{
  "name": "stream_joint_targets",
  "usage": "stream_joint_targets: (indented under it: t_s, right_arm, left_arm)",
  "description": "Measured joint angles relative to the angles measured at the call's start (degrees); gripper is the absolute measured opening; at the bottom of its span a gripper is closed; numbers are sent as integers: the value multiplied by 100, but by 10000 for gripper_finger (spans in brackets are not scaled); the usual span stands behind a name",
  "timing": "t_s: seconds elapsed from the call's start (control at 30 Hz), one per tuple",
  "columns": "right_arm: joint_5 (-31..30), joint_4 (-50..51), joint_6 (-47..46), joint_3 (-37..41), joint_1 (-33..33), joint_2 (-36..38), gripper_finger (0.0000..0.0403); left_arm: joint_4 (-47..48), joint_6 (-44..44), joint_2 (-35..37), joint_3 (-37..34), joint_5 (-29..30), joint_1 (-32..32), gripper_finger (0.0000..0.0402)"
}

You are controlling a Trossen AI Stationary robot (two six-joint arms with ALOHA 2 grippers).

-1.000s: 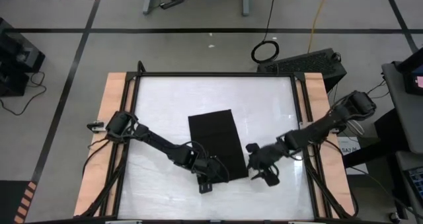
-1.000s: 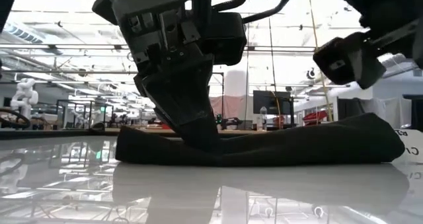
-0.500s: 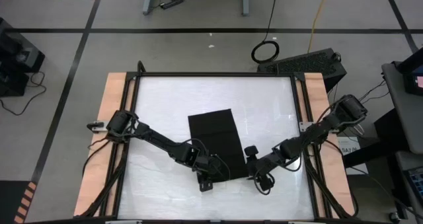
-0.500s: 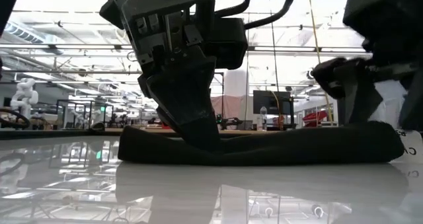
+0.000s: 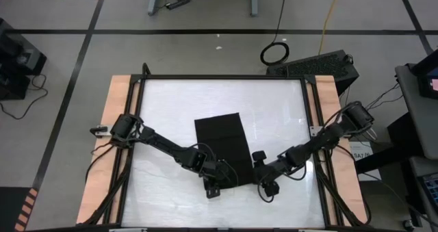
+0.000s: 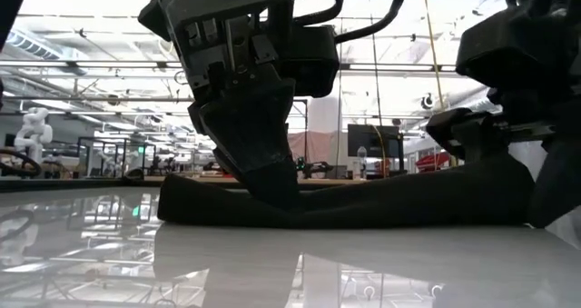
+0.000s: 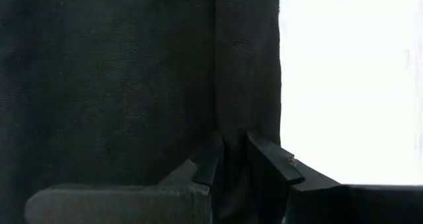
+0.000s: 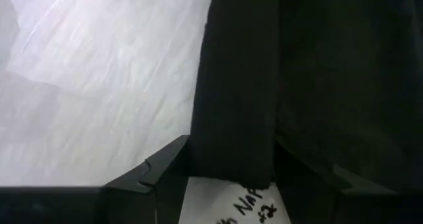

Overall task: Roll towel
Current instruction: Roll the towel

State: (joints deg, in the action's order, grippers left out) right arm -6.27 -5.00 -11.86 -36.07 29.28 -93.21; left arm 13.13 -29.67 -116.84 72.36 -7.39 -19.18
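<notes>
Overhead, soft black cloth towel [image 5: 224, 147] lies mid-table; the left gripper [image 5: 220, 182] stays pinched on its near edge, while the right gripper [image 5: 259, 179] has slid in to the near right corner. Low view: the towel [image 6: 363, 203] lies on the table between them. Right wrist view: wide-spread fingers [image 8: 162, 166] straddle the hem.

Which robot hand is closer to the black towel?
Neither, really. The left gripper pinches the towel's near left corner; the right gripper is at the near right corner, jaws open around that edge.
</notes>
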Motion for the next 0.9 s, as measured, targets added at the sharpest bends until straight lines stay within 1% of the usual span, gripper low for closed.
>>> stream_joint_targets:
  t_s: [0.17,0.3,0.57,0.8,0.9]
  right_arm:
    - [-358,14,431,5,62,578,201]
    - [-465,55,644,6,159,783,201]
    - [-419,-42,818,6,457,704,201]
    - [-585,-37,865,8,496,703,201]
    - [-587,-26,909,8,458,582,201]
  left_arm:
    - [-1,0,0,0,-6,4,68]
    - [-2,0,0,0,-3,15,68]
    - [-12,0,-2,0,-10,57,68]
    - [-18,2,-7,0,-10,99,68]
    - [-18,2,-7,0,-8,109,68]
